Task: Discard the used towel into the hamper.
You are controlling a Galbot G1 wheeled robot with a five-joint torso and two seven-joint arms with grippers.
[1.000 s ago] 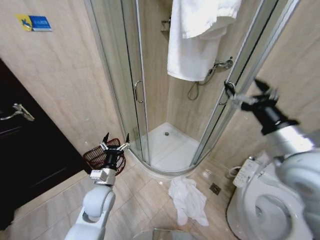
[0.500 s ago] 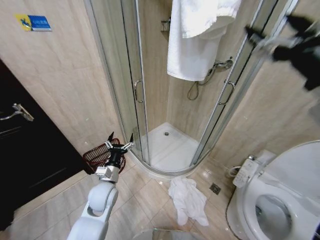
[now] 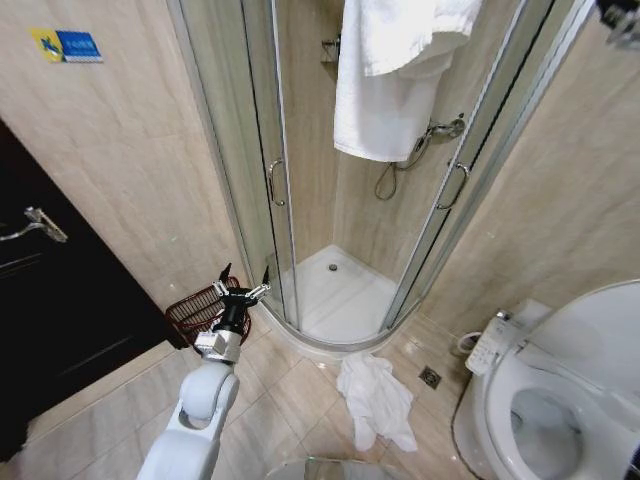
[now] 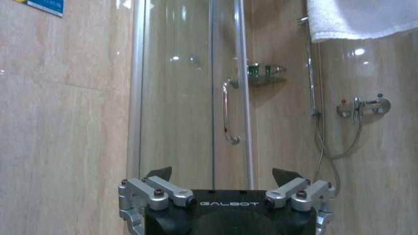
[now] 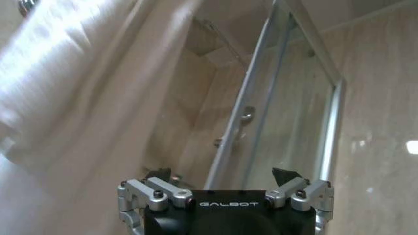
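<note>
You are looking at one hamper (image 3: 200,312), a dark reddish-brown wire basket sitting on the tiled floor (image 3: 290,400) against the beige wall, just beside the curved shower enclosure (image 3: 330,290) and near the dark door (image 3: 60,300). Two white towels are in sight: one crumpled towel (image 3: 378,398) is lying on the floor in front of the shower step, well apart from the hamper, and one hanging towel (image 3: 385,75) is draped high up inside the shower.

Your left end effector (image 3: 245,290) is hovering low, over the hamper's rim on the shower side, its two fingers standing apart and holding nothing. In the left wrist view the left end effector (image 4: 222,178) is pointing at the glass shower door, where you can count one door handle (image 4: 228,112) and one chrome mixer tap (image 4: 362,105) with its hose.

Your right arm is raised high; a dark sliver of it is showing at the head view's top right corner. In the right wrist view the right end effector (image 5: 222,177) is sitting with its fingers apart and empty, the hanging towel just beside it.

"GALBOT" is printed on both wrist housings. One blue and yellow sign (image 3: 66,46) is fixed to the wall; its writing is too small to read. One toilet (image 3: 555,400) is standing on the right, lid up.
</note>
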